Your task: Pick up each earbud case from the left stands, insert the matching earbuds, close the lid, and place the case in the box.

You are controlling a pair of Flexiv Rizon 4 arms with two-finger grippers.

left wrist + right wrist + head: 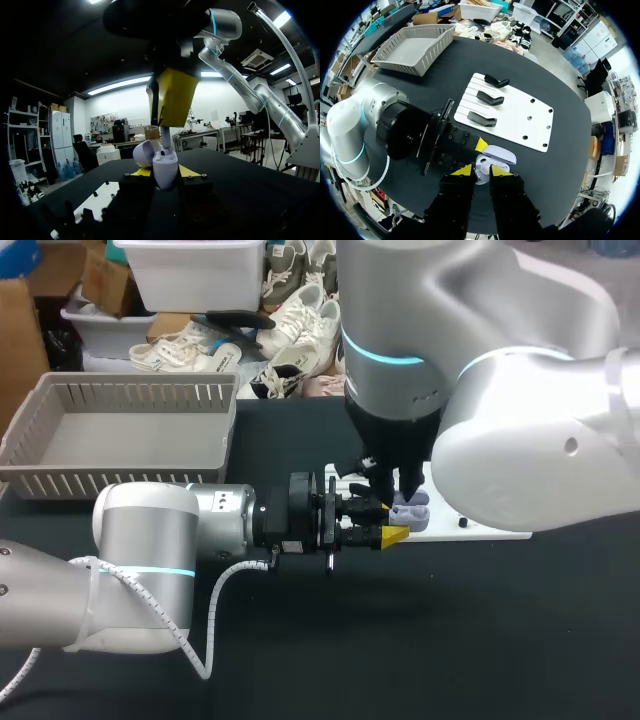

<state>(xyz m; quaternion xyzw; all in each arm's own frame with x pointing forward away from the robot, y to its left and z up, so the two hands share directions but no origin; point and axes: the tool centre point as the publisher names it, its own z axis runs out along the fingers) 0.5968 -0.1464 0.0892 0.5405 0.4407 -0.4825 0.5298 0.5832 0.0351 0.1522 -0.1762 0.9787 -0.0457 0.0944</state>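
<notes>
Lavender earbud case (410,513) is held over the black worktop (450,640), at the edge of the white base plate (485,528). The left claw (390,522) pinches the case body from two sides. In the left wrist view its yellow fingertips (142,171) flank the case (165,167) and contact it. The case stands upright, with its lid (144,152) hinged open to one side.

The right claw (398,495) is positioned directly over the open case and points down. Its arm enters from the right side. In the right wrist view the case (487,167) lies just ahead of the right claw (481,172), with the lid (499,154) open toward the plate. The right claw is pinching a part.

Three black stands (490,98) sit in a row on the base plate (535,120), at the end nearer the basket. The grey slatted basket (120,483) sits at the far left of the worktop, well apart from both claws.
</notes>
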